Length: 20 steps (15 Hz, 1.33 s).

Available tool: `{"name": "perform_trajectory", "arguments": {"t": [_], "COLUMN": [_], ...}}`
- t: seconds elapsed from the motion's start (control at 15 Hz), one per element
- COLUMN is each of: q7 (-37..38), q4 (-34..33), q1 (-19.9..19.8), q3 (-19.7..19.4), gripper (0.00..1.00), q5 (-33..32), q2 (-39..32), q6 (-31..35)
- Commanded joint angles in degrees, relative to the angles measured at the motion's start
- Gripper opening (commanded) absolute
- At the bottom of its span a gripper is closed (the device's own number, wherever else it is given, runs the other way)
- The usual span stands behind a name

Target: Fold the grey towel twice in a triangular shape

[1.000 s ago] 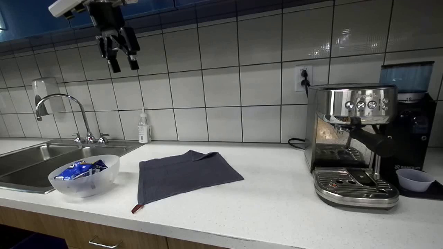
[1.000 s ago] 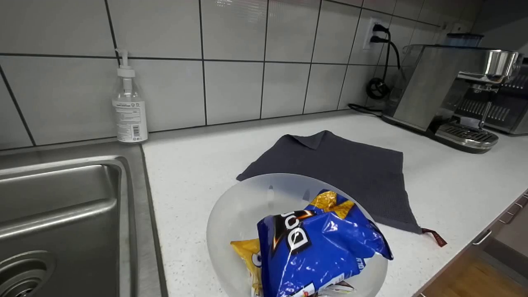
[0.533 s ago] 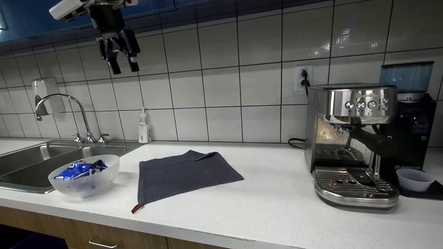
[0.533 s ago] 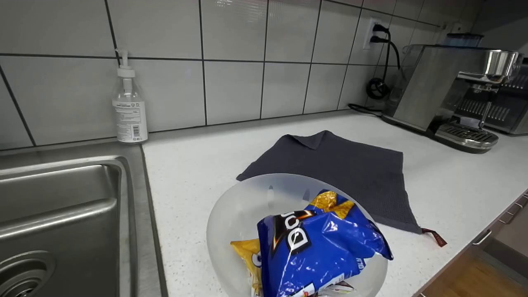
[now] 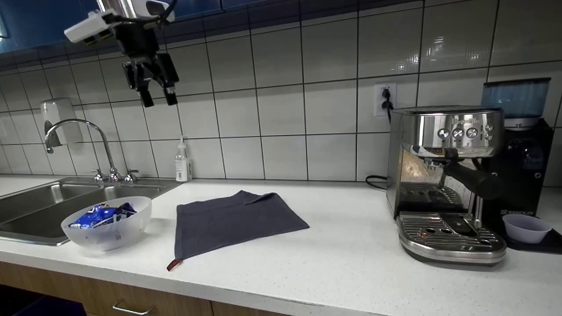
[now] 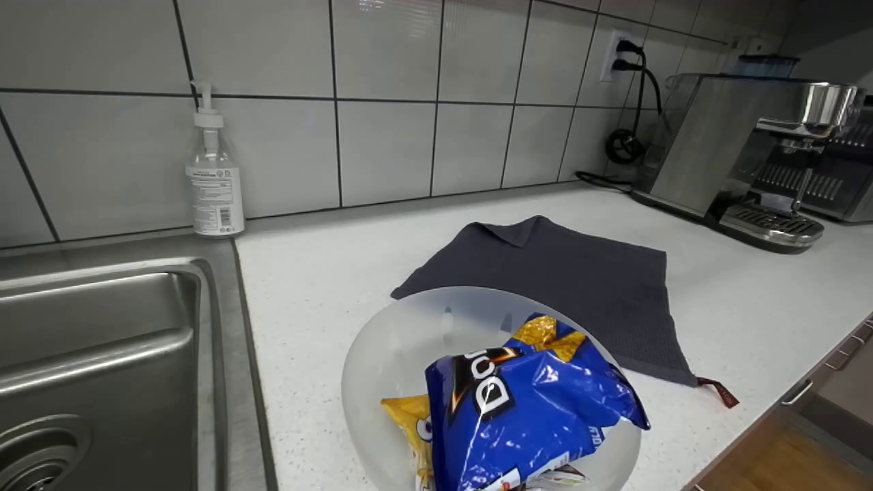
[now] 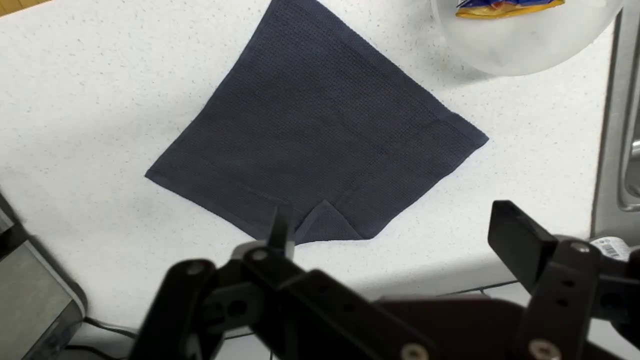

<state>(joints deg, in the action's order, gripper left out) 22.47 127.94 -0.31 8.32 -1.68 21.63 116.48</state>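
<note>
Dark grey, the towel (image 7: 300, 115) lay spread on the white counter (image 5: 333, 263), flat apart from the corner nearest the tiles (image 5: 285, 109), which was turned over into a small flap (image 7: 330, 225) with its tip toward the towel's middle. At the corner nearest the counter's front edge a red tag (image 6: 717, 391) stuck out, and a strip of counter ran between it and that edge. I had my gripper (image 5: 160, 100) high above, fingers (image 7: 520, 245) spread wide. In the wrist view one fingertip covered a bit of the towel's edge just beside the flap, while the other showed over the counter toward the sink (image 6: 235, 368).

My tightest side was at the bowl (image 5: 137, 221), near the towel but apart, with a narrow band of counter between; a blue bag (image 6: 545, 402) and a yellow packet (image 6: 409, 417) lay in it. Past the bowl came the sink's steel rim, and at its back corner a bottle (image 6: 217, 198) stood upright, close to the tiles. Behind the towel, more counter ran to the tiles. I had the most room the other way, where a broad stretch of counter kept the towel well apart from the coffee machine (image 5: 426, 127); just beyond that stood a black grinder (image 5: 522, 171).
</note>
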Motion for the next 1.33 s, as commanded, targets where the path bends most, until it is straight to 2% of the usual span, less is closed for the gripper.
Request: {"name": "perform_trajectory", "arguments": {"t": [0.0, 0.67, 1.27], "q7": [-0.6, 1.21, 2.21], "q4": [2.61, 6.15, 4.93], "q1": [0.3, -0.36, -0.68], "q3": [0.0, -0.14, -2.25], "gripper": [1.0, 1.0, 1.0], "q5": [-1.5, -3.39, -3.41], "q2": [0.31, -4.47, -12.35], "q6": [2.21, 9.95, 14.39]}}
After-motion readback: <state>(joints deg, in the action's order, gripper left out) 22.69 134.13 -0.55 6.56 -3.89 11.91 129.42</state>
